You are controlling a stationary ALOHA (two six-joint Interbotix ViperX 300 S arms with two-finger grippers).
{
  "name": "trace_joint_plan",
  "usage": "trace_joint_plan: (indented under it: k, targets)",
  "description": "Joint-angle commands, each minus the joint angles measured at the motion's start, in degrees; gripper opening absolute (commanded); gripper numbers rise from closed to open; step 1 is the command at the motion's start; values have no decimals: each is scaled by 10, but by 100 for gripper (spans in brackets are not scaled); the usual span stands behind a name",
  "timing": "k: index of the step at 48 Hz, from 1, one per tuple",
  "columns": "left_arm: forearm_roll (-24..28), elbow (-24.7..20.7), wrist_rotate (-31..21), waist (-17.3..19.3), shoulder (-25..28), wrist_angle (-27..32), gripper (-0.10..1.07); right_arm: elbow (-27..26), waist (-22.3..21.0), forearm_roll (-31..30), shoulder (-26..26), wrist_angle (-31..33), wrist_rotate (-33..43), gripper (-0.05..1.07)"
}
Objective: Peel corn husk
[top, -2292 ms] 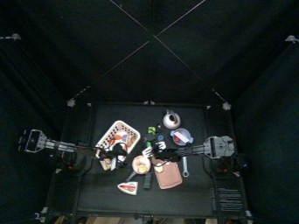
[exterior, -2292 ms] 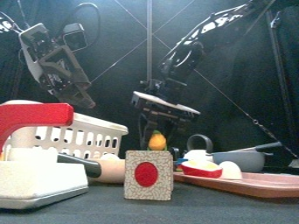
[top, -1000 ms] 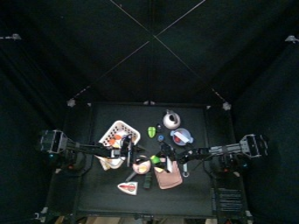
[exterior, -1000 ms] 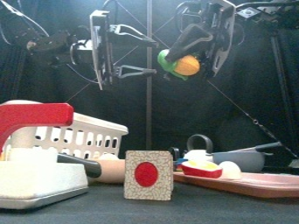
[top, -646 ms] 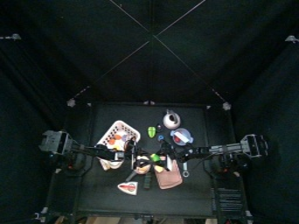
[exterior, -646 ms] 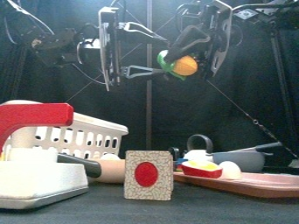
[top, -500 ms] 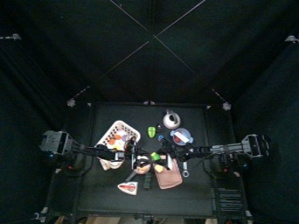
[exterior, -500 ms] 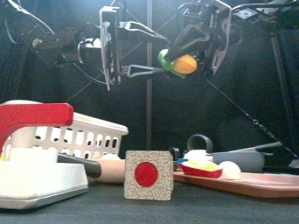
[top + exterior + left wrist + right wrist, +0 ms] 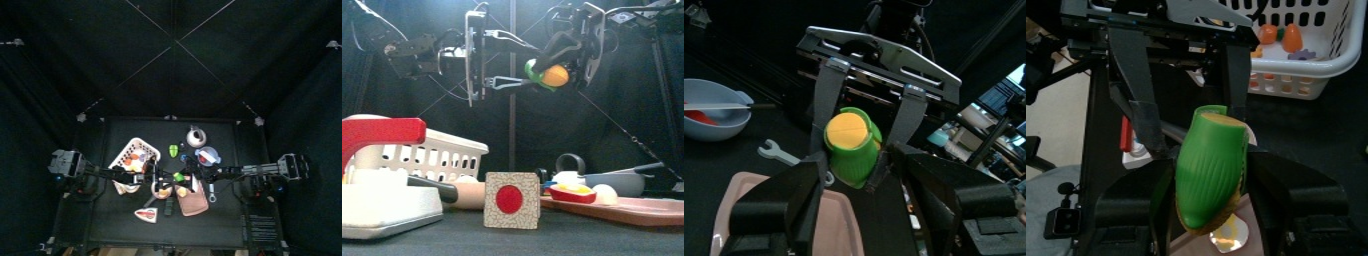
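At far left, low on the table (image 9: pixel 462 240): a red-and-white toy iron, then the white basket (image 9: pixel 442 158) behind it. High above, left of middle: the left gripper (image 9: pixel 476 55), jaws standing wide apart, holding nothing, just beside the corn. In the middle, on the table: a small block with a red circle (image 9: pixel 512 200). Up in the air, right of middle: the corn husk (image 9: pixel 547 73), green around a yellow end, clamped between the jaws of the right gripper (image 9: pixel 553 68). At right, low: a pink tray (image 9: pixel 629 211).
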Motion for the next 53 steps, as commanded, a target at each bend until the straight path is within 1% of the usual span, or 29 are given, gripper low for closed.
trace_joint_plan:
  k: [1, 9, 25, 33, 48, 53]
  targets:
    - [0, -14, 3, 2, 0, 1, 75, -14, -2, 2, -18, -4, 1, 67]
    - [0, -13, 4, 4, -1, 1, 68, -13, -2, 2, -18, -3, 1, 67]
    - [5, -4, 5, 4, -2, 1, 68, -10, -2, 6, -18, -3, 5, 67]
    - [5, 0, 5, 5, -4, 1, 67, -2, -3, 51, -21, -2, 3, 67]
    - [5, 4, 5, 5, -3, 1, 67, 1, -3, 91, -21, -2, 5, 67]
    - [5, 4, 5, 8, -3, 1, 66, 4, -2, 113, -21, -1, 6, 67]
